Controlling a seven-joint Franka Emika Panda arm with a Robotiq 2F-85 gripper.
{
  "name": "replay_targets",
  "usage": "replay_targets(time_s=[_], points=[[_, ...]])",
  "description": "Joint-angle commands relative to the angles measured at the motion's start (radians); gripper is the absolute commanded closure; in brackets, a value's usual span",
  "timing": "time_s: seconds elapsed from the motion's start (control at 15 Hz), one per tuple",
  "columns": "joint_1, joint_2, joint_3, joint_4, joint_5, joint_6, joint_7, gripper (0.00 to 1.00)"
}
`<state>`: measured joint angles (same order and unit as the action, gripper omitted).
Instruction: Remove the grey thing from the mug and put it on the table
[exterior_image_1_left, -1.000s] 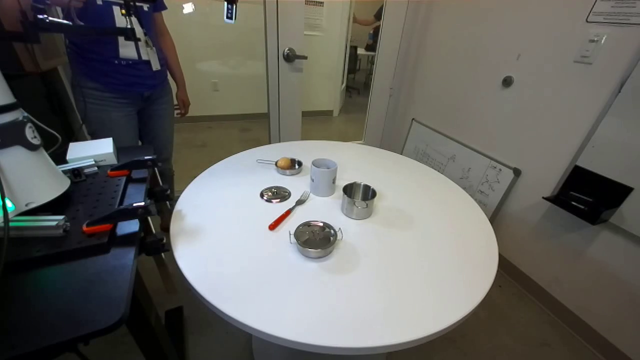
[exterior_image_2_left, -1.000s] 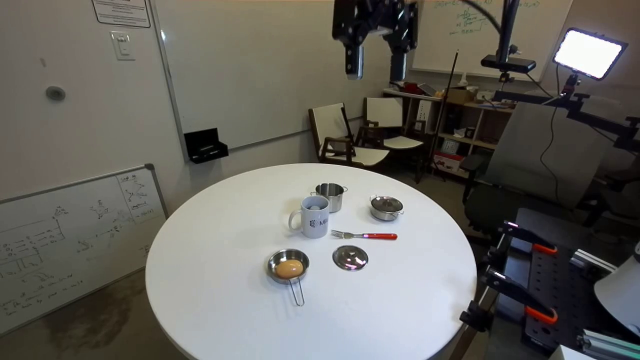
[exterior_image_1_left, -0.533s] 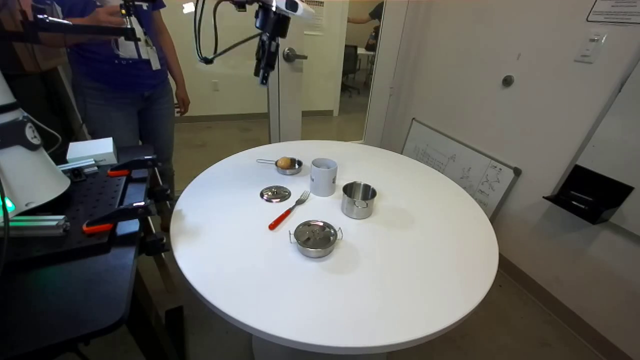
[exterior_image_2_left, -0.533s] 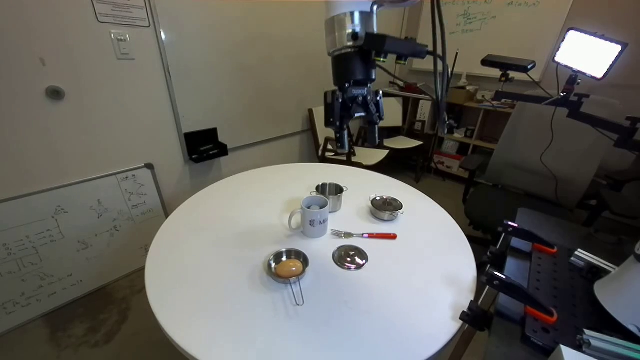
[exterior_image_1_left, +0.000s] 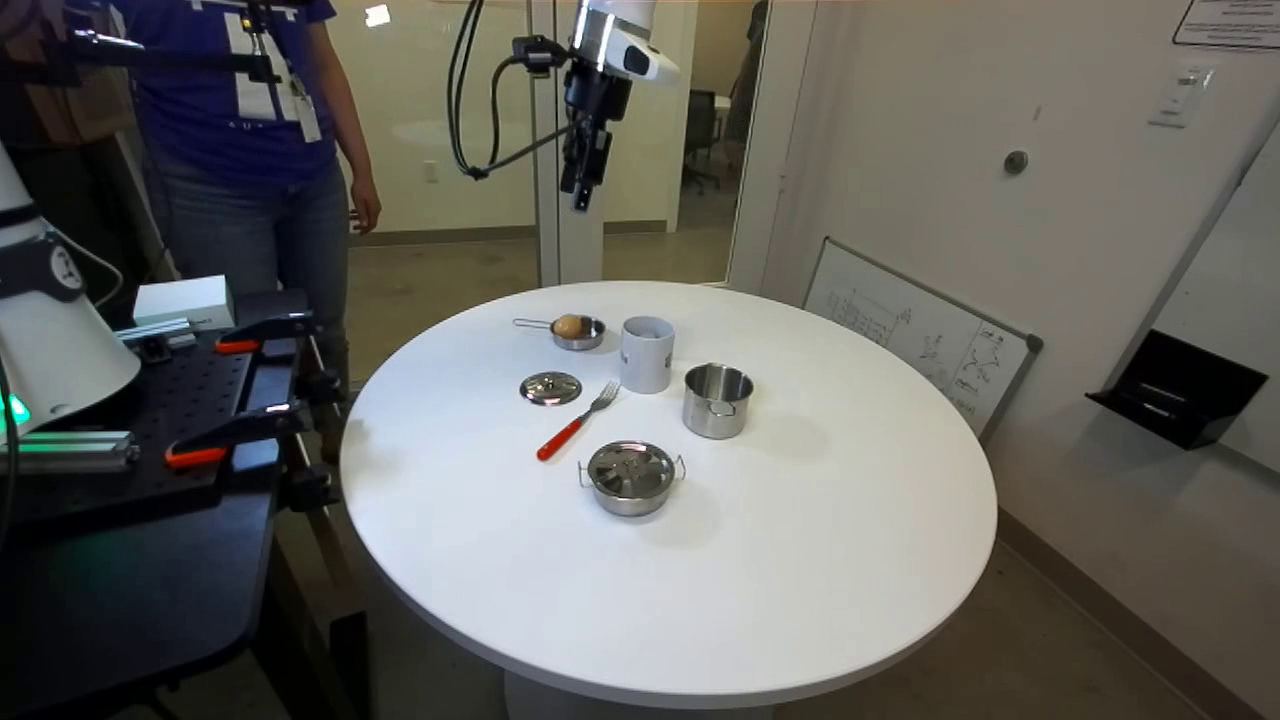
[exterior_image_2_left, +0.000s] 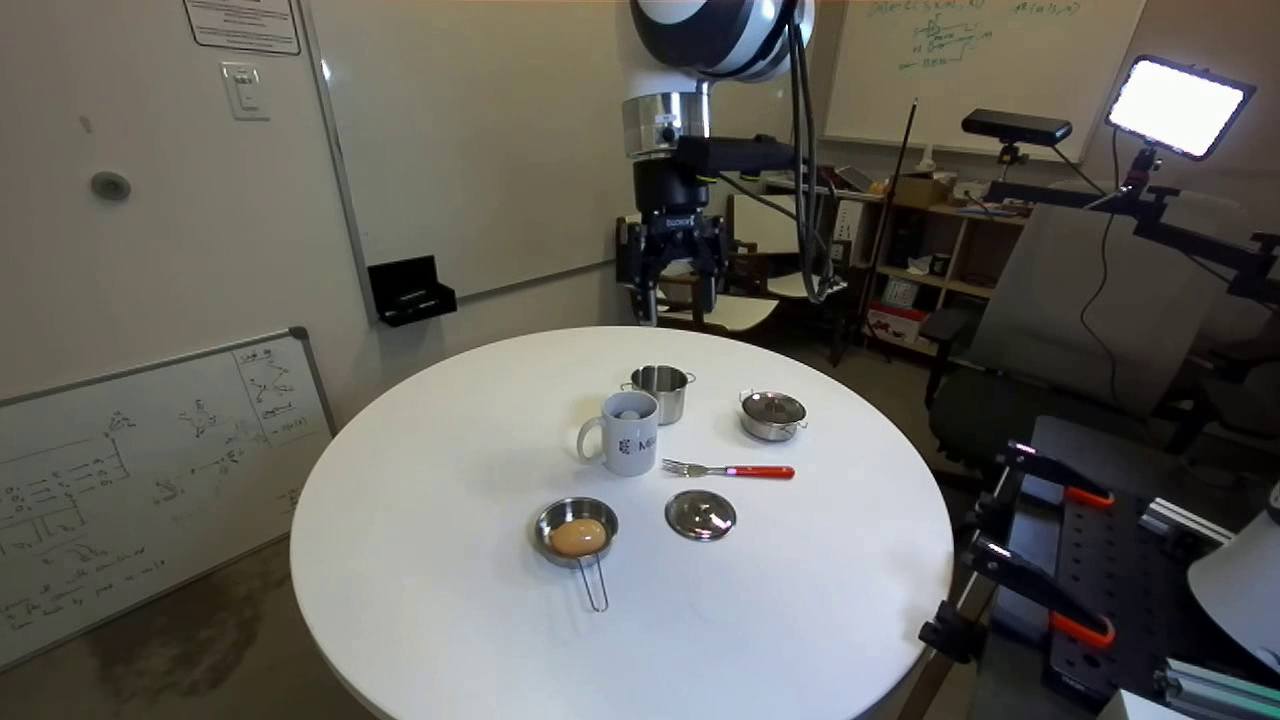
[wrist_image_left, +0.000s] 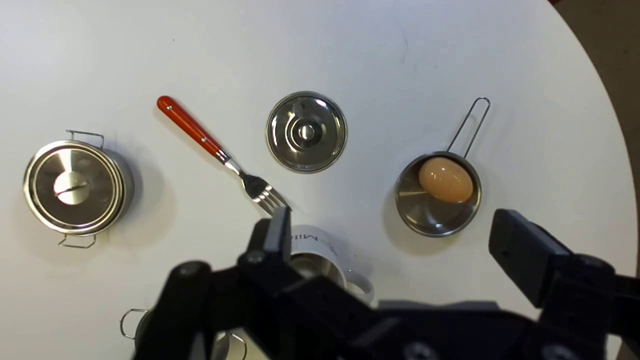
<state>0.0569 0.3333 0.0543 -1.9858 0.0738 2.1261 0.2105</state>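
Note:
The white mug stands upright on the round white table (exterior_image_1_left: 820, 560), seen in both exterior views (exterior_image_1_left: 646, 360) (exterior_image_2_left: 628, 455). A grey rounded thing (exterior_image_2_left: 628, 414) shows inside the mug; in the wrist view it is a blurry pale patch (wrist_image_left: 306, 268), partly hidden by my left-hand finger. My gripper is open and empty, high above the table, in both exterior views (exterior_image_1_left: 582, 198) (exterior_image_2_left: 678, 308). In the wrist view, its fingers (wrist_image_left: 392, 225) are wide apart, and the mug (wrist_image_left: 311, 241) lies partly behind the left-hand finger.
Close to the mug are an open steel pot (exterior_image_2_left: 672, 402), a red-handled fork (wrist_image_left: 187, 125) and a steel lid (wrist_image_left: 306, 132). A small pan (wrist_image_left: 435, 220) holds a brown egg (wrist_image_left: 446, 180). A lidded pot (wrist_image_left: 72, 187) stands farther off. A person (exterior_image_1_left: 240, 150) stands beyond the table.
The arm has come down into view from above and moved over the table, rightward in an exterior view, with the gripper staying open. The things on the table have not moved.

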Motion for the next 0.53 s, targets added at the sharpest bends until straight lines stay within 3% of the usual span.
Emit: replay_targets(time_s=[0.0, 0.47], points=[[0.008, 0.0, -0.008, 0.004, 0.004, -0.002, -0.002, 0.0], [0.003, 0.172, -0.034, 0.139, -0.055, 0.018, -0.046, 0.0]])
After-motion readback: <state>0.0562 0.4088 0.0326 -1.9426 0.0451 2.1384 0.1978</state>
